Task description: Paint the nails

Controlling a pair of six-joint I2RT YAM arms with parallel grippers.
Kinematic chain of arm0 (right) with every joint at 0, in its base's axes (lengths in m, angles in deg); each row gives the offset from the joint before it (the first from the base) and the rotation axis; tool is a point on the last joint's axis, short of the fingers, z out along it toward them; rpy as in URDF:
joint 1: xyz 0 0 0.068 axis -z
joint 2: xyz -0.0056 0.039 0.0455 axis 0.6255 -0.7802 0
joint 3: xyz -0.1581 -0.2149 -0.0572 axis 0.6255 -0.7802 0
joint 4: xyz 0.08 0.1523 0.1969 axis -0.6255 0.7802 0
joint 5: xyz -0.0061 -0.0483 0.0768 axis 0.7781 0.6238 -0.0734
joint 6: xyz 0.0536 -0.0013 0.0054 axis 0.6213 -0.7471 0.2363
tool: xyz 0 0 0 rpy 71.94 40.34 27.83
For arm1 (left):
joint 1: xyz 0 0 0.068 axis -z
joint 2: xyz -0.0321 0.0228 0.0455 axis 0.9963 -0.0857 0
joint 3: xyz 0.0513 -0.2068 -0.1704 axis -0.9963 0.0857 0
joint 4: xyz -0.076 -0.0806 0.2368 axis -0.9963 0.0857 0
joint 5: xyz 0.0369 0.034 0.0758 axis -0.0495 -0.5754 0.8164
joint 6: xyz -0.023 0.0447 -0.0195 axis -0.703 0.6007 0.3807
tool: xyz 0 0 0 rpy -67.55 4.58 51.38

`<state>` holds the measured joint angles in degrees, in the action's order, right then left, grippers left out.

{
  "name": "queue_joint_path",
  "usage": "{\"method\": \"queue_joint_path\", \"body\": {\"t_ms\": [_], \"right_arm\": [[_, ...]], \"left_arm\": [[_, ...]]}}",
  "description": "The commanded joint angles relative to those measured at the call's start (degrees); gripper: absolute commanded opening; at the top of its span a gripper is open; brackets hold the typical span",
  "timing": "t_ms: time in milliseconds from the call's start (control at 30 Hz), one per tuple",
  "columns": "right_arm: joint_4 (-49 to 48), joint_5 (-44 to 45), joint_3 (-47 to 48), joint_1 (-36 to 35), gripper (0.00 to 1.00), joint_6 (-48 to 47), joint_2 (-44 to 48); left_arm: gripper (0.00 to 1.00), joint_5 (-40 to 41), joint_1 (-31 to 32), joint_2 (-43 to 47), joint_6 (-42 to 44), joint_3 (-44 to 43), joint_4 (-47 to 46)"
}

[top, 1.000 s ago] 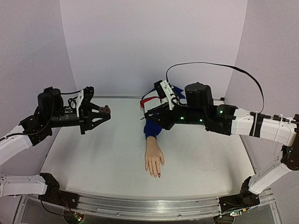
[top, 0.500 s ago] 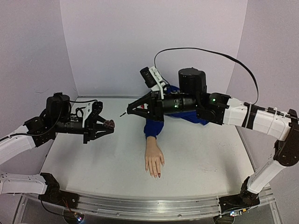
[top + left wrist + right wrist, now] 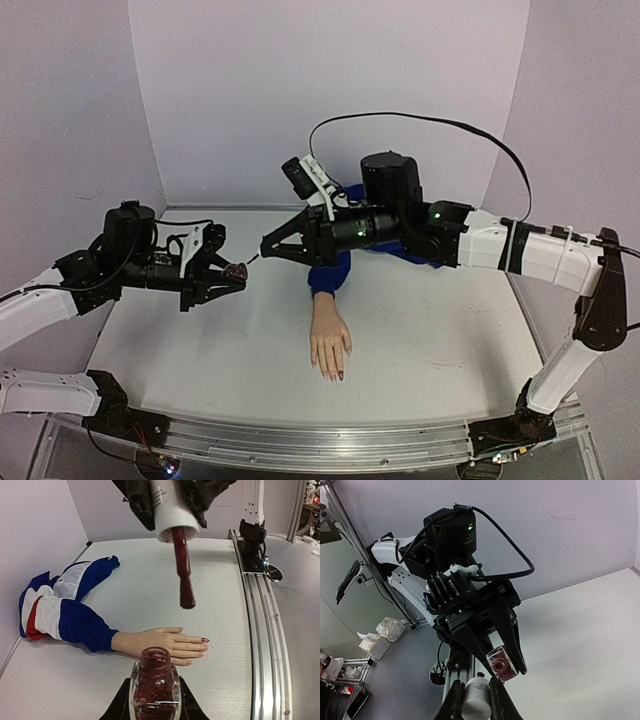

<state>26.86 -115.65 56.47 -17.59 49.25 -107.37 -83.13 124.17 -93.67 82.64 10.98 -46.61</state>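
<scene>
Your left gripper (image 3: 236, 272) is clamped on the open polish bottle (image 3: 155, 682). It holds the bottle in the air at left-centre of the top view, mouth turned toward the other arm. Your right gripper (image 3: 268, 250) is closed on the white cap (image 3: 172, 507), and the brush (image 3: 183, 567) sticking out of it is wet with dark red. In the left wrist view the brush tip hangs above the bottle mouth, apart from it and not in the neck.

The mannequin hand (image 3: 330, 345) lies palm down on the table (image 3: 200, 350) at lower centre of the top view. Its blue sleeve (image 3: 325, 275) runs toward the back and its fingers point at the bottom edge. The nails (image 3: 205, 640): one is dark red in the left wrist view, the ones beside it look pale, and the rest are too small to tell. Neither arm is near them.

The step looks like loading the brush at the bottle, not painting yet. For the next move, line the brush up with the narrow neck without scraping the rim. Then bring it down to a pale nail and land lightly on the nail only, off the skin. Hold the bottle steady so nothing spills.
</scene>
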Motion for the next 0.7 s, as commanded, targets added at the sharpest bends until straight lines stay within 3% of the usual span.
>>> {"method": "queue_joint_path", "body": {"t_ms": [0, 667], "right_arm": [[-2.4, -0.6, 3.4, -0.7, 0.00, 0.0, -0.9], [0.9, 3.0, 5.4, -1.5, 0.00, -1.7, -3.2]], "left_arm": [[0.00, -0.1, 0.5, -0.2, 0.6, -2.3, -0.9], [0.00, 0.1, 0.9, -0.1, 0.6, -2.4, -0.8]]}}
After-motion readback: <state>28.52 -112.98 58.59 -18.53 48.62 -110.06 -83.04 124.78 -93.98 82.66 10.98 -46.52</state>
